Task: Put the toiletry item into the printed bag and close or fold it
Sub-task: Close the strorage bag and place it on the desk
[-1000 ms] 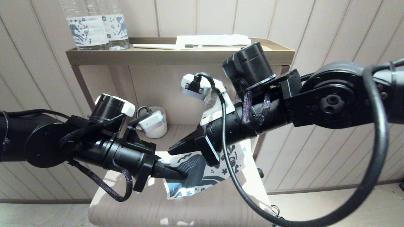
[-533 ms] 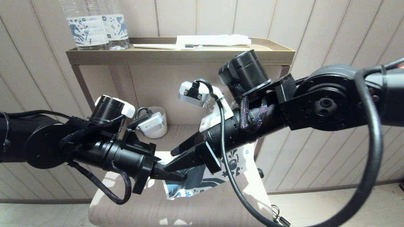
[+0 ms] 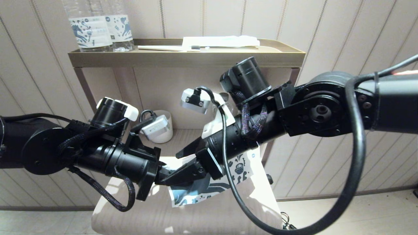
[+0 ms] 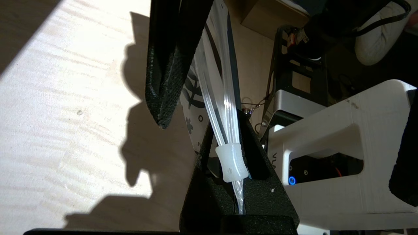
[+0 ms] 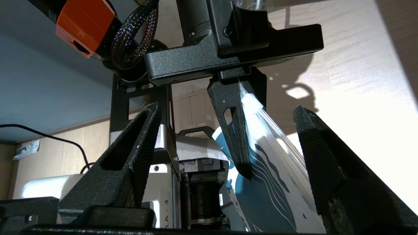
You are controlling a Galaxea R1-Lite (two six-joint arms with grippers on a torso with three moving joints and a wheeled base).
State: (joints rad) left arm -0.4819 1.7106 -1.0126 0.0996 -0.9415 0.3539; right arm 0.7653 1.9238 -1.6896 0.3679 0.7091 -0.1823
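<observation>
Above the seat, left pincer clamps the printed bag; right pincer spread wide.

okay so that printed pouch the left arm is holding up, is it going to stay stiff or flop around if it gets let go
Probably floppy: the printed pouch curves and sags below the left pincer that pinches its zip edge. It looks thin and light. The glossy clear strip hints it could slip.
</observation>
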